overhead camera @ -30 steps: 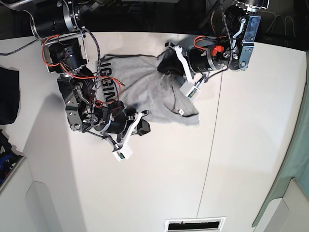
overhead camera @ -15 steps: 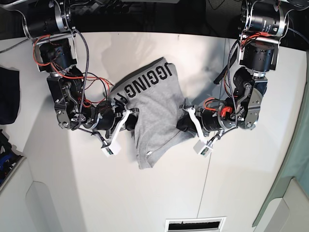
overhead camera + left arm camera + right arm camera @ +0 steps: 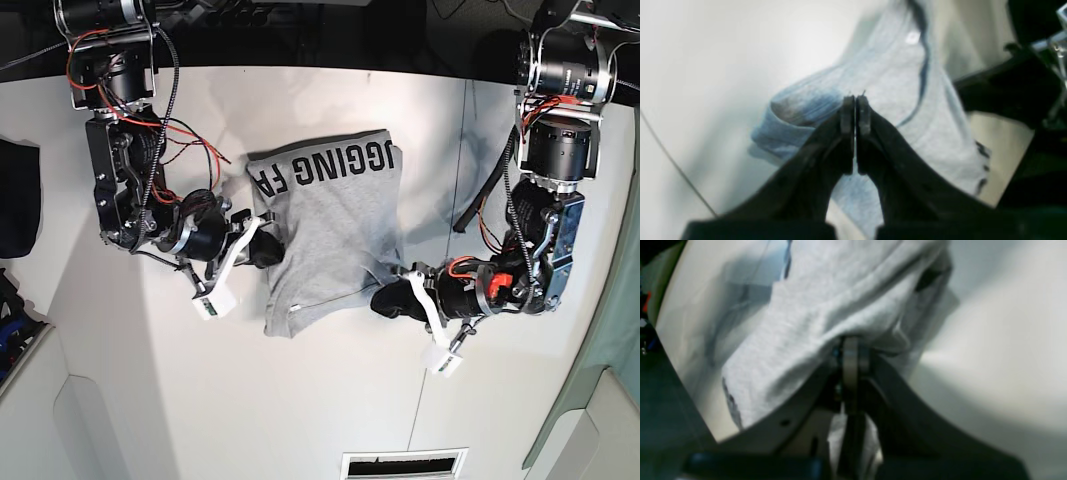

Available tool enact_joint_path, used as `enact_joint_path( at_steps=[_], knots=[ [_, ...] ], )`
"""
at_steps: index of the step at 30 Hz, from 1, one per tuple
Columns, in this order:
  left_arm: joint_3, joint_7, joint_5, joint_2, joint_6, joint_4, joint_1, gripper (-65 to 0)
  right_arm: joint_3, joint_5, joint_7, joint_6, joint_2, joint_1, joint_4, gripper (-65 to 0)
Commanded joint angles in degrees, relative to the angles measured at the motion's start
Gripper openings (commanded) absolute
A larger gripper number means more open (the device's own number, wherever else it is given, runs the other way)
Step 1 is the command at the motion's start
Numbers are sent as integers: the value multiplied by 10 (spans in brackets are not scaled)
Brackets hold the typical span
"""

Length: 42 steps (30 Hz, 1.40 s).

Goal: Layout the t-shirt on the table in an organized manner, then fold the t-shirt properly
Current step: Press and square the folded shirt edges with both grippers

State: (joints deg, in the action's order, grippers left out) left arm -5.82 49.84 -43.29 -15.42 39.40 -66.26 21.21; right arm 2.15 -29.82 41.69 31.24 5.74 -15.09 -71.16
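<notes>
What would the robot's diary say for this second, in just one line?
phase: laying out | t-shirt: held up between grippers, lettering up | left gripper: shut, at shirt edge | right gripper: shut on t-shirt | fold: not started

Robotics lab: wired arms, white table (image 3: 330,400)
</notes>
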Motion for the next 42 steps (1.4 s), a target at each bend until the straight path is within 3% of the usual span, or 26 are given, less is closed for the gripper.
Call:
enact_joint_path(
  at_steps=[1,4,11,13,18,23,28,35,39,42],
  knots=[
    [2,10,-31,-9,6,-36,5,-637,-9,-23,-9,5,1,-14,-22,-650],
    [2,43,-54,-21,6,-102,-33,-637,-20,-46,-15,5,-2,-14,-49,-650],
    [2,32,-92,-20,6,-157,-141,-637,7,-55,-7,15,-30,-13,-65,-650],
    [2,-1,-63,-10,6,-156,-170,-637,38,-30,-19,16,-34,-14,-50,-650],
    [2,-105,74,25,6,-119,-218,-637,94,122,-100,9,-33,-12,37,-650],
    [2,-153,114,49,6,-50,-228,-637,94,144,-182,4,-17,-12,149,-650],
    [3,-146,109,49,6,-75,-222,-637,88,109,-176,5,-16,-12,121,-650],
    [3,-71,55,49,6,-221,-222,-637,83,91,-159,2,-19,-24,-12,-650],
    [3,-60,41,50,6,-240,-225,-637,83,143,-177,0,-28,-59,-9,-650],
    [3,-85,48,53,6,-231,-224,-637,83,176,-199,-6,-29,-89,34,-650]
  ],
)
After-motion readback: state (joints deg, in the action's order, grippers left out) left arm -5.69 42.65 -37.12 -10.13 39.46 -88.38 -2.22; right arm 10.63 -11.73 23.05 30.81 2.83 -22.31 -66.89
